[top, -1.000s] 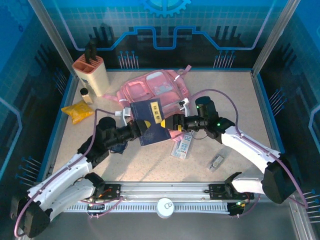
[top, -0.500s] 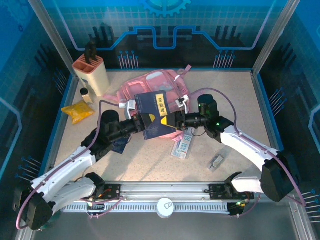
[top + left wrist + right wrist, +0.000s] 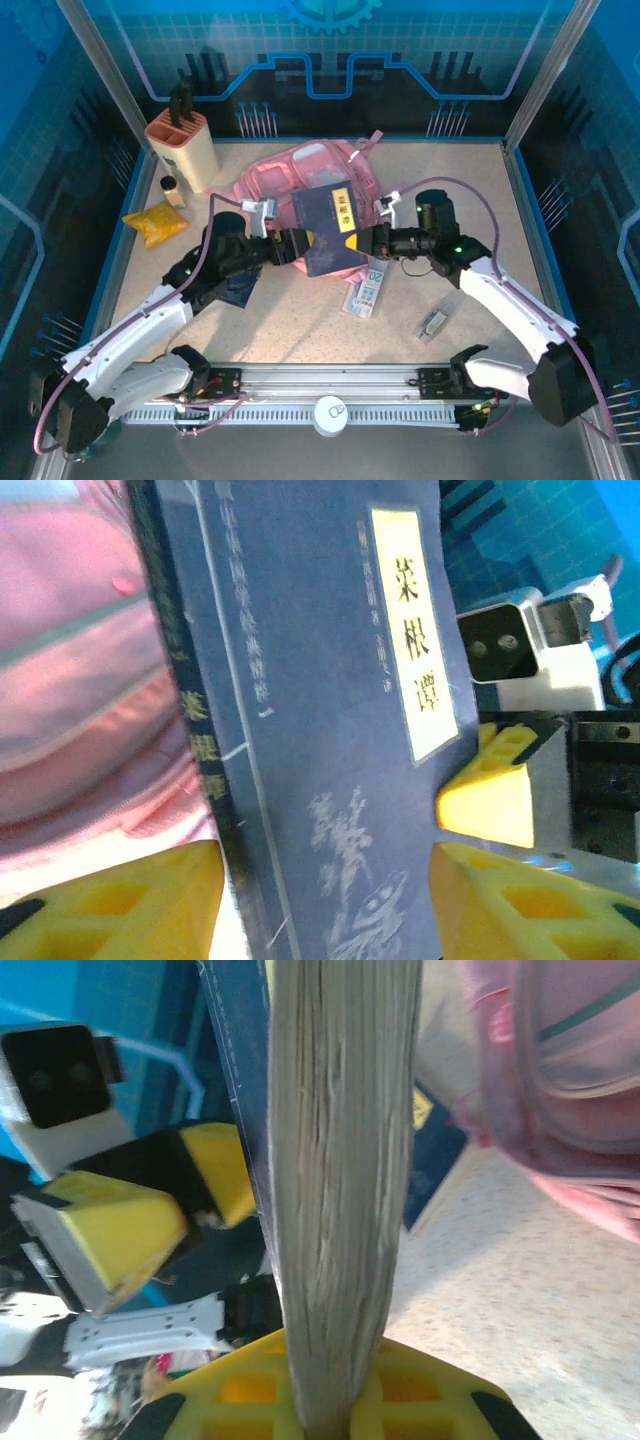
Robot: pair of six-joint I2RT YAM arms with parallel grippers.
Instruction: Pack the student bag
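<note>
The pink student bag [image 3: 300, 168] lies at the back middle of the table, and its fabric also shows in the left wrist view [image 3: 70, 650] and the right wrist view [image 3: 560, 1070]. A dark blue book [image 3: 330, 232] with a yellow title label hangs above the bag's front edge. My right gripper [image 3: 368, 240] is shut on the book's page edge [image 3: 340, 1210], with the pages wedged between its yellow fingers [image 3: 450, 1400]. My left gripper [image 3: 297, 243] stands open at the book's spine side. Its fingers [image 3: 110, 900] are spread wide around the cover [image 3: 320, 730].
A beige knife block [image 3: 182, 140], a small bottle [image 3: 172, 190] and a yellow packet [image 3: 155, 222] sit at the back left. A flat printed pack [image 3: 365, 290] and a small grey item [image 3: 432, 323] lie right of centre. A dark blue item [image 3: 235, 290] lies under the left arm.
The book has moved right and back towards the bag. My right gripper has shut on its page edge, and my left gripper has let go and opened.
</note>
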